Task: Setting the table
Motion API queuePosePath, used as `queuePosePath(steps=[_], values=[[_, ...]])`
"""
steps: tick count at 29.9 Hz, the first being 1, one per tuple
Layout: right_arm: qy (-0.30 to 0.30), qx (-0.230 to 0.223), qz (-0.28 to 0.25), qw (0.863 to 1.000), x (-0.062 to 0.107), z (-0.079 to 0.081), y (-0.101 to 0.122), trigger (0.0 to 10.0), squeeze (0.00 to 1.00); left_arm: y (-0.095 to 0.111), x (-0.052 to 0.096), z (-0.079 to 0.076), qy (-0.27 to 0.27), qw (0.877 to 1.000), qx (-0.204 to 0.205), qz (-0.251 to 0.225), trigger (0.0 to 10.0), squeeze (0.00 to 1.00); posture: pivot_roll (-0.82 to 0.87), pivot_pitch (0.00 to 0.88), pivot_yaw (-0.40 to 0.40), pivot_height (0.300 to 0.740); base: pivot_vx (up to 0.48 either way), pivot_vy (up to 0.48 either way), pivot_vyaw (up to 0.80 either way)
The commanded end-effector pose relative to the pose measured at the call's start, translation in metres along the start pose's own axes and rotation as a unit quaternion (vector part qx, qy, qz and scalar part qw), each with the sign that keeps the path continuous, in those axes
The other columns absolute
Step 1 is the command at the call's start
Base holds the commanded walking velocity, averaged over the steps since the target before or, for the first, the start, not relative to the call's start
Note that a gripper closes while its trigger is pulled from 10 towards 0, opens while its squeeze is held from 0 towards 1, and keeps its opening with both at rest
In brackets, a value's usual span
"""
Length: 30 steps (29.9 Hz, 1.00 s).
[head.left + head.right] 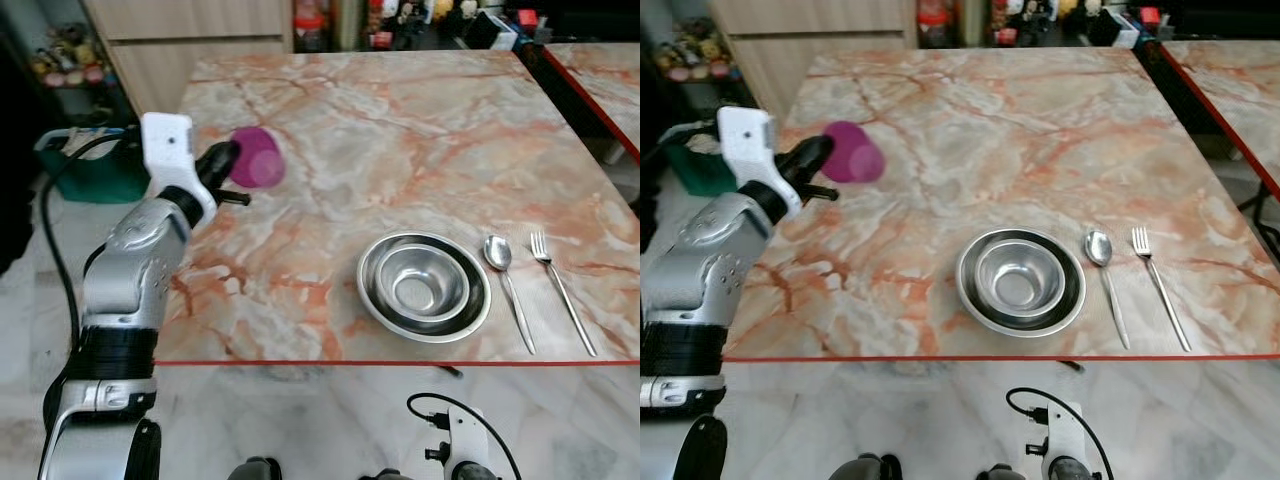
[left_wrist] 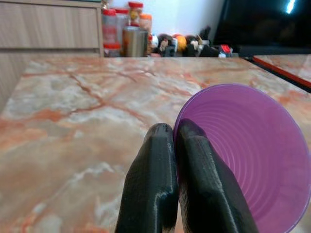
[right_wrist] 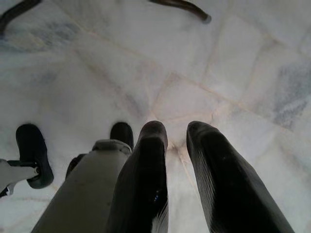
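Note:
A purple plastic cup (image 1: 256,158) hangs over the left part of the marble table (image 1: 400,130), its mouth tilted sideways. My left gripper (image 1: 226,160) is shut on the purple cup's rim (image 2: 243,160), one finger (image 2: 153,184) outside it. Near the table's front edge a steel bowl (image 1: 425,282) rests inside a steel plate. A spoon (image 1: 505,280) and a fork (image 1: 558,285) lie just right of the plate. My right gripper (image 3: 175,141) hangs low over the floor, fingers slightly apart with nothing between them.
The table's front edge (image 1: 400,362) carries a red strip. A second table (image 1: 600,70) stands at the far right. A green basket (image 1: 85,165) sits on the floor to the left, by wooden cabinets (image 1: 190,40). Jars and clutter line the far side.

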State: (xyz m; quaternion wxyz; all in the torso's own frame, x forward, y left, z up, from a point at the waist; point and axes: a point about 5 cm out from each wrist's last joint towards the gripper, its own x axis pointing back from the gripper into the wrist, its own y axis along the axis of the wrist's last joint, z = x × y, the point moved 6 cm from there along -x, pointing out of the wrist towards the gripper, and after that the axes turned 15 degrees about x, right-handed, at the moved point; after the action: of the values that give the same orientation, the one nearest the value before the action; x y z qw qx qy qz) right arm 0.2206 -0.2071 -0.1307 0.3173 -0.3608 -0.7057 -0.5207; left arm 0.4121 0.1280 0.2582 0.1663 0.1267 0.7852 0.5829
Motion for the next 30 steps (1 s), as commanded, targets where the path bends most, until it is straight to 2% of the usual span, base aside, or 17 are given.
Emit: queuePosePath(steps=[1,4,7,9,12,14,18,22,25,30], values=[[0.003,0.001,0.009,1.000,0.000,0.003,-0.005,10.0,0.00,-0.030,-0.008,-0.024,-0.049,0.996,-0.018,0.078,10.0,0.00,0.08,0.148,0.019,0.736,0.000,0.000,0.00],[0.003,-0.001,0.010,1.000,0.000,0.003,-0.004,10.0,0.00,-0.056,-0.010,-0.041,-0.077,0.986,-0.027,0.144,10.0,0.00,0.09,0.149,0.026,0.736,0.000,0.000,0.00],[0.004,-0.002,0.010,1.000,0.000,0.004,-0.004,10.0,0.00,-0.071,-0.013,-0.049,-0.086,0.980,-0.035,0.174,10.0,0.00,0.09,0.150,0.030,0.736,0.000,0.000,0.00],[0.005,-0.003,0.009,1.000,0.000,0.005,-0.003,10.0,0.00,-0.077,-0.022,-0.052,-0.072,0.980,-0.036,0.180,10.0,0.00,0.09,0.146,0.034,0.736,0.000,0.000,0.00],[0.005,-0.004,0.008,1.000,0.000,0.006,-0.003,10.0,0.00,-0.074,-0.028,-0.052,-0.062,0.982,-0.038,0.174,10.0,0.00,0.09,0.141,0.036,0.736,0.000,0.000,0.00],[0.006,-0.006,0.008,1.000,0.001,0.007,-0.003,10.0,0.00,-0.065,-0.036,-0.050,-0.047,0.987,-0.032,0.153,10.0,0.00,0.08,0.135,0.039,0.736,0.000,0.000,0.00],[0.006,-0.007,0.008,1.000,0.001,0.007,-0.003,10.0,0.00,-0.060,-0.040,-0.045,-0.031,0.989,-0.028,0.144,10.0,0.00,0.08,0.133,0.043,0.736,0.000,0.000,0.00],[0.007,-0.007,0.008,1.000,0.001,0.008,-0.003,10.0,0.00,-0.062,-0.044,-0.039,-0.016,0.986,-0.041,0.158,10.0,0.00,0.08,0.126,0.046,0.736,0.000,0.000,0.00],[0.008,-0.006,0.008,1.000,0.001,0.009,-0.003,10.0,0.00,-0.072,-0.044,-0.038,-0.012,0.979,-0.049,0.196,10.0,0.00,0.09,0.127,0.048,0.736,0.000,0.000,0.00],[0.008,-0.007,0.008,1.000,0.001,0.009,-0.002,10.0,0.00,-0.074,-0.044,-0.038,-0.012,0.978,-0.046,0.202,10.0,0.00,0.09,0.127,0.048,0.736,0.000,0.000,0.00]])
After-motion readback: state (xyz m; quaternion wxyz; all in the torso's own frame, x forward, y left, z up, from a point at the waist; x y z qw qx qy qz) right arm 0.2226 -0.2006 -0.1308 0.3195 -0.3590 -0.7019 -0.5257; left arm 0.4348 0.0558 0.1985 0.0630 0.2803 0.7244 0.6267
